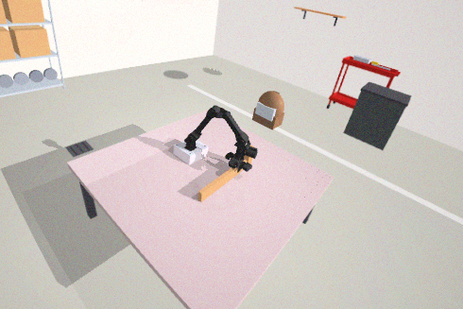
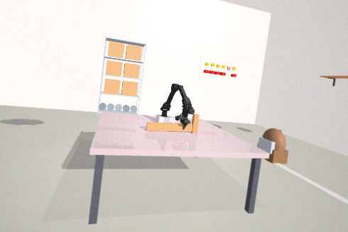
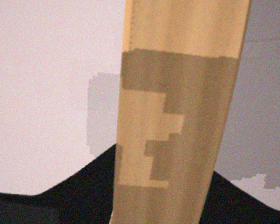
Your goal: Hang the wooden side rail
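The wooden side rail (image 1: 214,186) (image 2: 161,126) (image 3: 180,90) lies along the pink table (image 1: 227,250) (image 2: 121,145). Its far end rests on the table top. Its near end is at the short upright headboard post (image 2: 195,123), and in the top view the gripper mostly hides the post. My gripper (image 1: 238,165) (image 2: 182,124) is shut on the rail close to the post end. In the wrist view the rail runs up the middle of the frame, part of it in shadow. The steel hooks, the slot and the pins are hidden in every view.
The arm's white base (image 1: 189,152) (image 2: 165,118) stands on the table behind the rail. Around the table on the floor are a brown domed object (image 1: 270,109), a dark cabinet (image 1: 377,114), a red cart (image 1: 361,80) and a shelf rack (image 1: 24,19).
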Available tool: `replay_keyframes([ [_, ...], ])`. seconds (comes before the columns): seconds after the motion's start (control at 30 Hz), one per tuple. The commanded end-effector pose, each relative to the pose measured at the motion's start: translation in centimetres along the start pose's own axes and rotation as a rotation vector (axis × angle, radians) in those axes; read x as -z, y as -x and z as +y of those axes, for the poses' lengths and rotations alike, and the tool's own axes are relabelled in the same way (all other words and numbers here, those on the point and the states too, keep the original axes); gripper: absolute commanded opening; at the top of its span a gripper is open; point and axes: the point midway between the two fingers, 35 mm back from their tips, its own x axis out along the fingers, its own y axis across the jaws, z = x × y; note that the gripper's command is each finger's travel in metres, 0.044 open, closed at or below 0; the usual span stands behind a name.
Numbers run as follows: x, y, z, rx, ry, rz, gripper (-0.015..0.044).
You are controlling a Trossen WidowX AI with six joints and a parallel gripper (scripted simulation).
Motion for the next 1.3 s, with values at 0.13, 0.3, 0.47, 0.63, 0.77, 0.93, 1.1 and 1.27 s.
replay_keyframes([
  [0.13,0.1,-0.1,0.1,-0.004,0.001,0.004,0.0],
  [0.3,0.1,-0.2,0.1,-0.004,0.001,0.004,0.0],
  [0.47,0.0,-0.1,-0.1,0.002,0.0,-0.001,0.0053],
  [0.63,0.0,-0.1,-0.1,0.002,0.0,-0.001,0.0184],
  [0.77,0.0,-0.1,-0.1,0.002,0.0,-0.001,0.0289],
  [0.93,0.0,1.4,0.0,0.0,0.0,0.001,0.042],
  [1.1,0.0,3.9,-0.1,-0.004,0.001,0.004,0.044],
  [1.27,-1.0,3.9,0.0,-0.005,0.001,0.003,0.044],
])
